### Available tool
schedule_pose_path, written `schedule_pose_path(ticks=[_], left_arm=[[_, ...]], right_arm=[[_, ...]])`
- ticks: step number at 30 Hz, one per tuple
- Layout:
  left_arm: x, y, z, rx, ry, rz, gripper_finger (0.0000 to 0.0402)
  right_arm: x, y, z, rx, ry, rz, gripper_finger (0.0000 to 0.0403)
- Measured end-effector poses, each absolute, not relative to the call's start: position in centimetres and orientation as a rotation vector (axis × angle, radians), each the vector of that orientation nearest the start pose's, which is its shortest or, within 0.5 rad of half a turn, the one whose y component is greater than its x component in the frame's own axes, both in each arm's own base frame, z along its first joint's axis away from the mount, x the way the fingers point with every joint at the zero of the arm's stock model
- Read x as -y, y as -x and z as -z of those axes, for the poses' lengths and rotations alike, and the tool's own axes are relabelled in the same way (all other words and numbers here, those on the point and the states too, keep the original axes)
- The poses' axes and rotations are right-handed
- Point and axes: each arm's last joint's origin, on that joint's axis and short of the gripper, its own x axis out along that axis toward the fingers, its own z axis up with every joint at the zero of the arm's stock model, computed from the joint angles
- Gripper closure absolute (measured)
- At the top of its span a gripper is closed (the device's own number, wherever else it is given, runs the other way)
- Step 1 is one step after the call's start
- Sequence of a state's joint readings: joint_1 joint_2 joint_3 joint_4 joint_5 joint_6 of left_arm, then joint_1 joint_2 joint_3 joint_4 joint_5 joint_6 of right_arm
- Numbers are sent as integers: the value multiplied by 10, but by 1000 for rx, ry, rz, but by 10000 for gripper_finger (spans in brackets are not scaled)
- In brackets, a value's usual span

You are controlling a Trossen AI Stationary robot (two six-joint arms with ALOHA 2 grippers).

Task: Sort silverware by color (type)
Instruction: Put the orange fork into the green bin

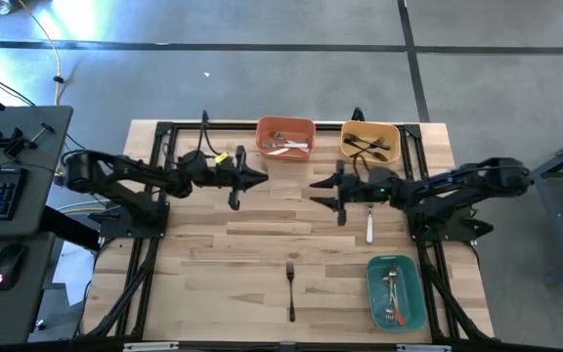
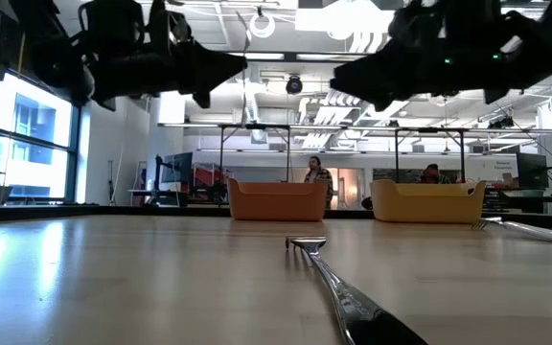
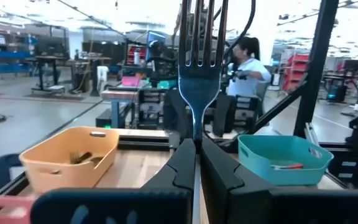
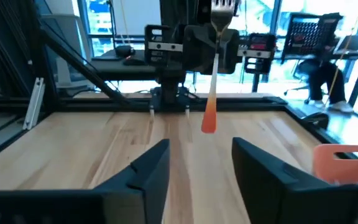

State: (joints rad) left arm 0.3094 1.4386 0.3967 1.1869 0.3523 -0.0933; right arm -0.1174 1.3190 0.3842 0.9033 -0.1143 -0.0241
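In the high view, the left gripper [image 1: 254,177] hangs above the wooden table [image 1: 213,274], just in front of the orange rectangular plastic bin [image 1: 285,128], which holds white-handled forks. It pinches a small fork with a silver metal head and a red-orange handle [image 1: 235,192]. The right gripper [image 1: 321,191] hangs opposite, near the yellow rectangular plastic bin [image 1: 370,130] with black-handled forks inside, and its fingers are spread with nothing between them. 2 forks lie loose on the table: a black-handled fork [image 1: 290,287] near the front edge and a white-handled fork [image 1: 368,224] beside the right arm. The teal rectangular plastic bin [image 1: 396,264] at the front right holds red-orange forks. In the low view, both arms show only as dark shapes at the top, and the black-handled fork lies flat with its head pointing to the bins. In the left wrist view, the fingers are pressed on the fork, whose head stands up, and a person sits far behind. In the right wrist view, the red-orange handle hangs down from the left gripper, and the right fingers stand well apart. I judge that the step in hand is carrying this fork. The next move calls for crossing the table to the teal bin, or for passing the fork to the right gripper, which is nearer to that bin.
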Motion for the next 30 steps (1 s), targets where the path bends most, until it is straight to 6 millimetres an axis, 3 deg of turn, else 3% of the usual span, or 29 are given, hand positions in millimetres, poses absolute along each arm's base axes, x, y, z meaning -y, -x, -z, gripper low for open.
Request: schedule_pose_path(ticks=[7, 14, 20, 30], left_arm=[[-57, -274, -191, 158, -11, 68, 401], [-48, -287, -191, 183, 1, 108, 401], [-38, -289, -193, 208, -34, 85, 401], [-30, -293, -198, 229, -44, 80, 401]], right_arm=[[24, -286, -194, -61, 19, -20, 219], [27, -309, -196, -57, 23, 17, 217], [27, -316, -201, -41, 40, 16, 222], [23, -317, -203, -25, 50, 1, 266]])
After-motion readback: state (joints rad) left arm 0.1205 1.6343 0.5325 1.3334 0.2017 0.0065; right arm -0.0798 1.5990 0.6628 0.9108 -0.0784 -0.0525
